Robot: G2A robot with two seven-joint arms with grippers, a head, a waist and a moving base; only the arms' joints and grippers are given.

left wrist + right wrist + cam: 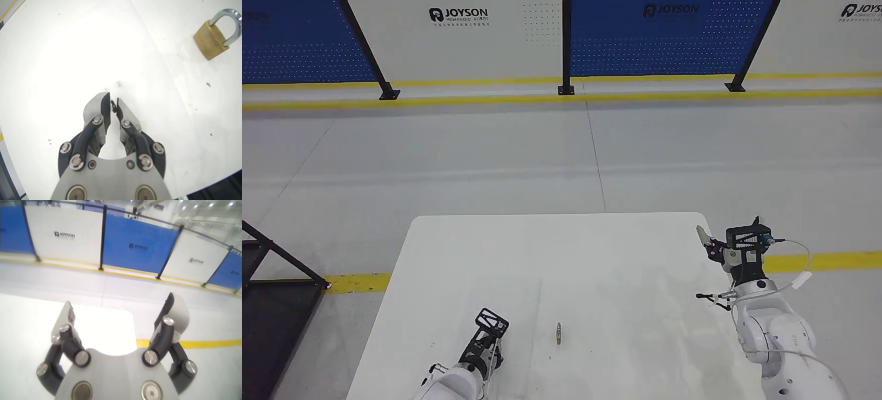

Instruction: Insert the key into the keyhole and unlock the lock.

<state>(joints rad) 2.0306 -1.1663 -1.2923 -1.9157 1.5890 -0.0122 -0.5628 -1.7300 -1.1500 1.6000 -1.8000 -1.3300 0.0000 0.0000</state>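
A brass padlock with a steel shackle stands upright on the white table; in the top view the padlock sits near the front middle. My left gripper hangs low over the table, to the padlock's left and clear of it. It is closing on a small dark metal key, seen edge-on between the fingertips. In the top view the left gripper is near the table's front edge. My right gripper is raised at the table's right edge, open and holding nothing; the top view has the right gripper there too.
The table's far right corner lies between the right fingers. Grey floor with yellow lines and blue and white fence panels lie beyond. A dark frame stands left of the table.
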